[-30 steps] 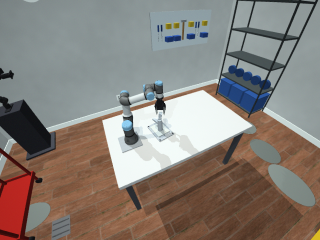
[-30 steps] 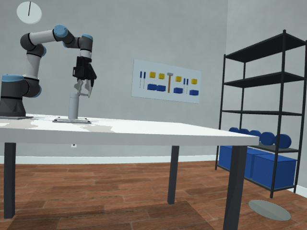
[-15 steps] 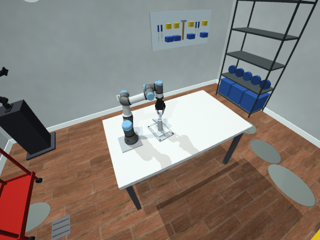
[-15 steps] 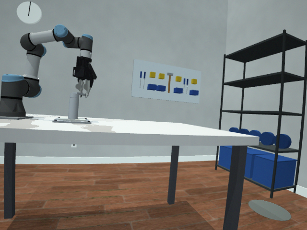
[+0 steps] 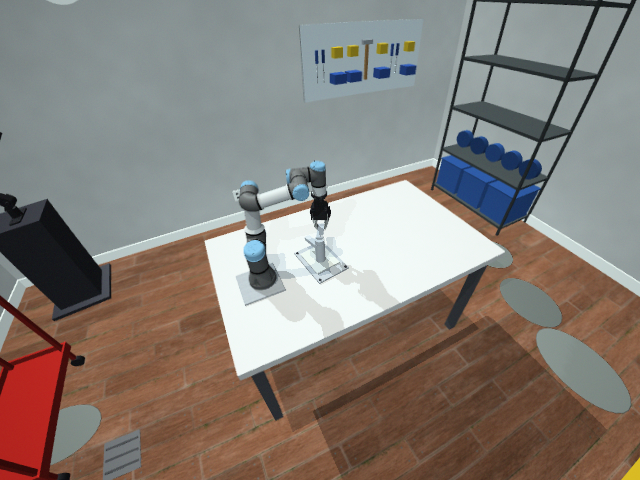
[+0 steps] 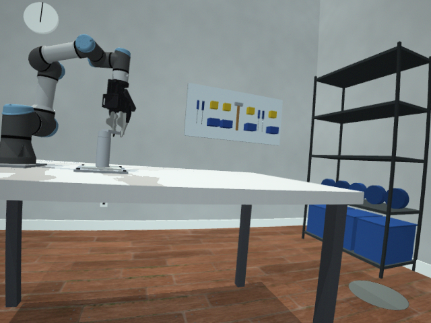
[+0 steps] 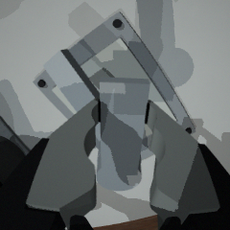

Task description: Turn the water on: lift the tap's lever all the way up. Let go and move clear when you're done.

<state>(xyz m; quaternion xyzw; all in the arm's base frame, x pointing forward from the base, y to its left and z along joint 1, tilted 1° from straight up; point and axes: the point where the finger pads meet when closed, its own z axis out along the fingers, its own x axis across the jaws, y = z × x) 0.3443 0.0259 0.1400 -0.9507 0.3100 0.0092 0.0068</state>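
Observation:
The tap is a grey upright cylinder on a square metal base plate in the middle of the white table. It also shows in the exterior view, where its thin lever sticks out sideways from the top, about level. My gripper hangs straight down over the tap and is shut on the lever's end. It also shows in the top view. In the wrist view both fingers press on the grey lever, with the bolted base plate below.
The arm's base stands on the table left of the tap. A black shelf rack with blue boxes and discs stands at the back right. A tool board hangs on the wall. A red cart is at the left.

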